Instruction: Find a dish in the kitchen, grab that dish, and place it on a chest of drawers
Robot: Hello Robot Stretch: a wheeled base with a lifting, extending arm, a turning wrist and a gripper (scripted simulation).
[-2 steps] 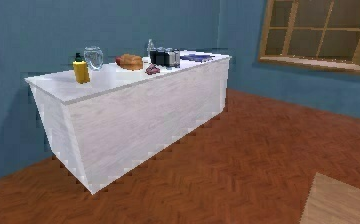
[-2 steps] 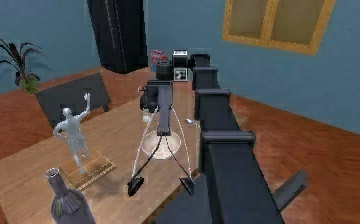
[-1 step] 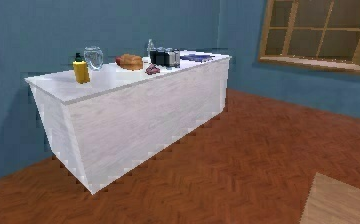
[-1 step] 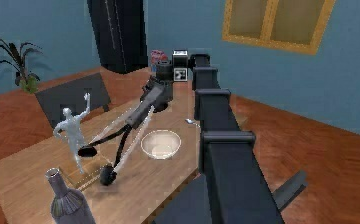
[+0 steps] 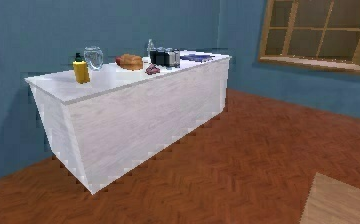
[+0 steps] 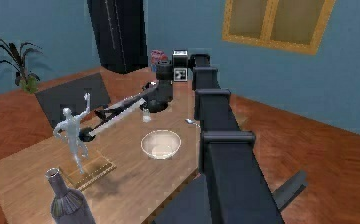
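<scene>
**Q:** Dish (image 6: pixel 160 145), where is it?
**A:** On the wooden tabletop (image 6: pixel 128 188), pale and round, just left of the dark arm (image 6: pixel 223 140) in the arm side view.
**Q:** And the jaws?
**A:** They reach toward a silver statue (image 6: pixel 76 128) standing on that tabletop, with a dark bottle (image 6: pixel 63 200) nearby. I cannot tell whether they hold anything.

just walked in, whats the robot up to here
The robot's arm reaches out across a wooden table, with its gripper near a silver statue; I cannot tell whether it holds anything. A white bowl sits on the table beside the arm. In the forward view a white kitchen counter carries a yellow bottle.
</scene>
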